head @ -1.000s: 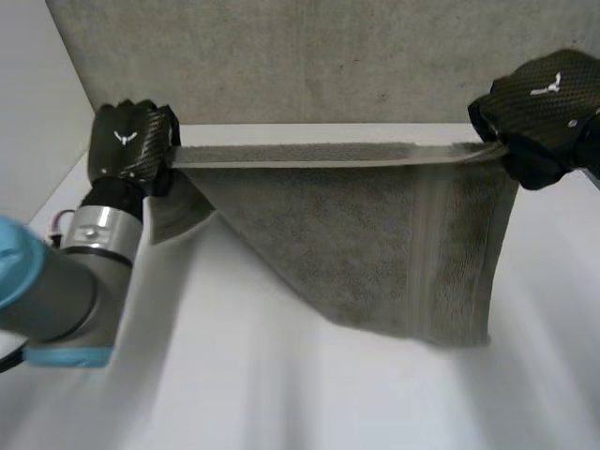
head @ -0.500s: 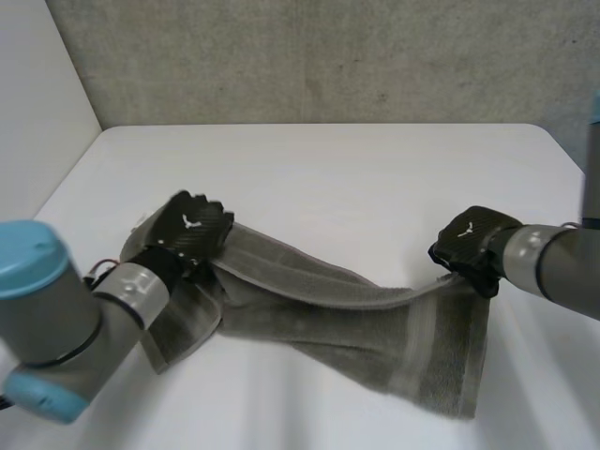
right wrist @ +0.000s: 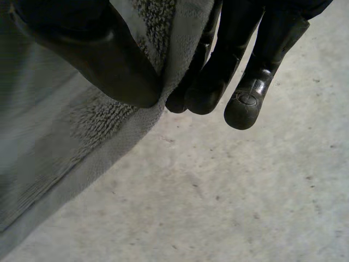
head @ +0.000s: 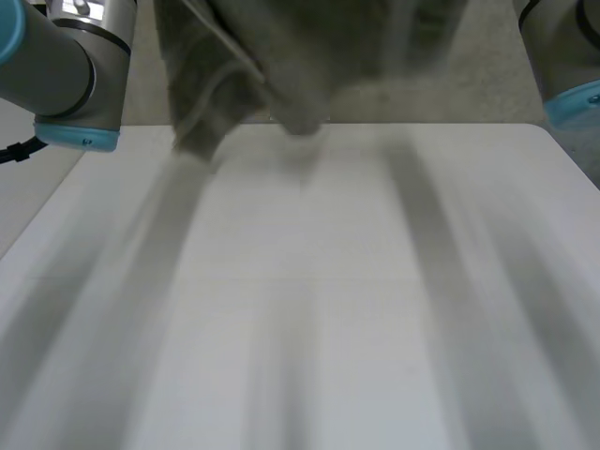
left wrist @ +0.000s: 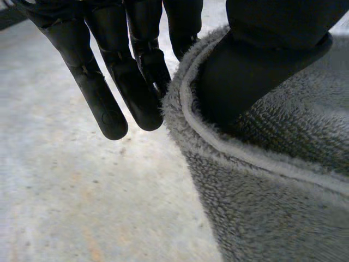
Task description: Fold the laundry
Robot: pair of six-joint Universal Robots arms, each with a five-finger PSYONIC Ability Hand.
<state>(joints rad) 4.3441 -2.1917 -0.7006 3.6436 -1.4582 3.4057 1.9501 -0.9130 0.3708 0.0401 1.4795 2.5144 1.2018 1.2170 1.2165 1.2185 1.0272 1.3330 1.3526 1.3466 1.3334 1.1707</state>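
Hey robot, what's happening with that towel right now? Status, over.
Left hand pinching towel edge. Right hand pinching its edge too. Towel hanging high above table. Nothing seen in the way.

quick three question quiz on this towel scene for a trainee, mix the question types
1. True or false: the grey terry towel lies flat on the white table.
2. The left hand is: A open; B shut on the towel; C shut and empty.
3. Fill in: the right hand pinches the towel's ___ between thumb and fingers.
Key: 1 false, it hangs lifted above the table; 2 B; 3 edge.
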